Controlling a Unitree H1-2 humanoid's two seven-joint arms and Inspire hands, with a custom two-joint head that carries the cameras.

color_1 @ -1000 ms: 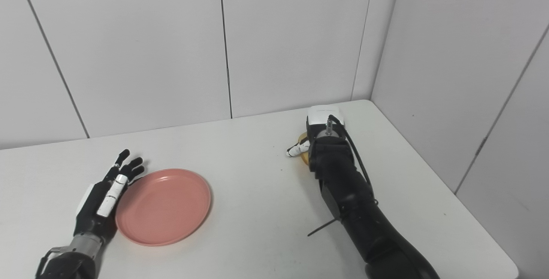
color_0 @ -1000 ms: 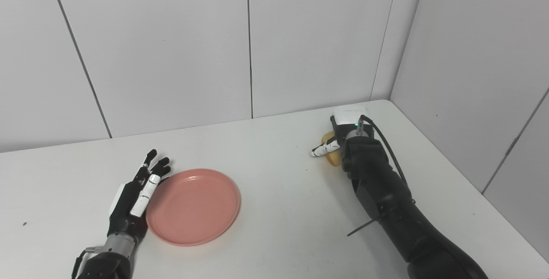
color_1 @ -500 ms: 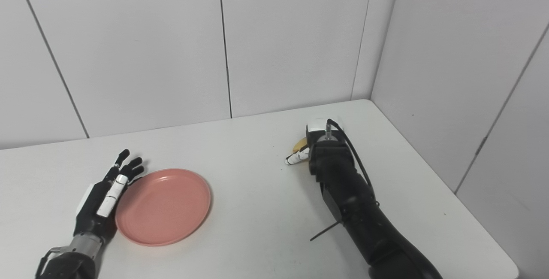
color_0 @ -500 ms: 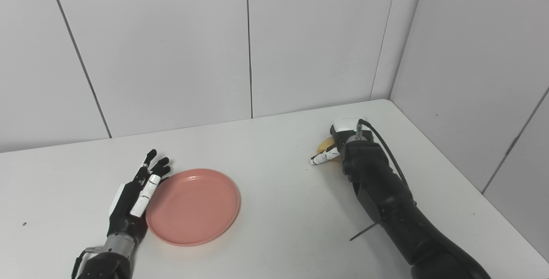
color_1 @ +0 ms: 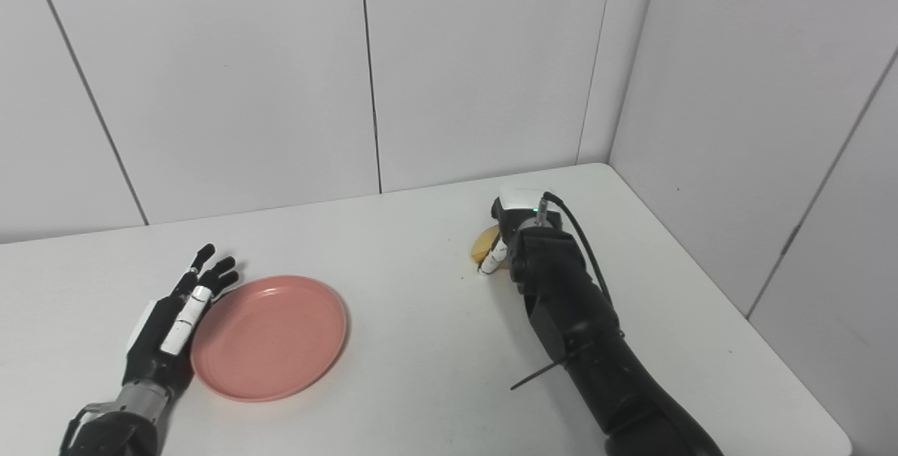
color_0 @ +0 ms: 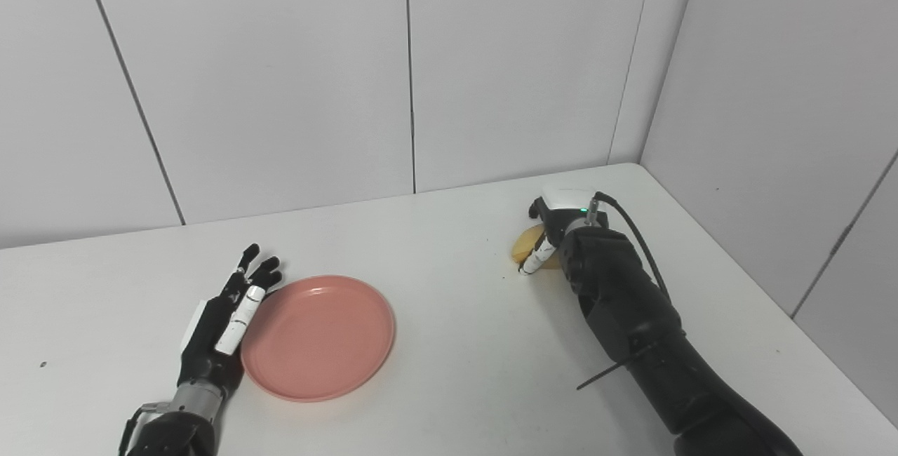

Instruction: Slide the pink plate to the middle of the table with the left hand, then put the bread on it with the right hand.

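1. The plate sits left of the table centre, well apart from the bread, so the slide looks done or nearly so, and the bread pickup is the step in hand.
2. The left hand lies flat just beside the plate's left rim, fingers spread and straight, holding nothing. Whether it touches the rim, I cannot tell.
3. Over to the right hand: it is down on the bread, far right of the plate, with one white finger curled across the bread's near side. The rest of the grip hides behind the wrist, so I cannot tell if it is clamped.
4. The bread is on the table or barely off it, peeking out left of the finger.
5. Next call, I reckon: secure the grip, lift clear, carry left to the plate.
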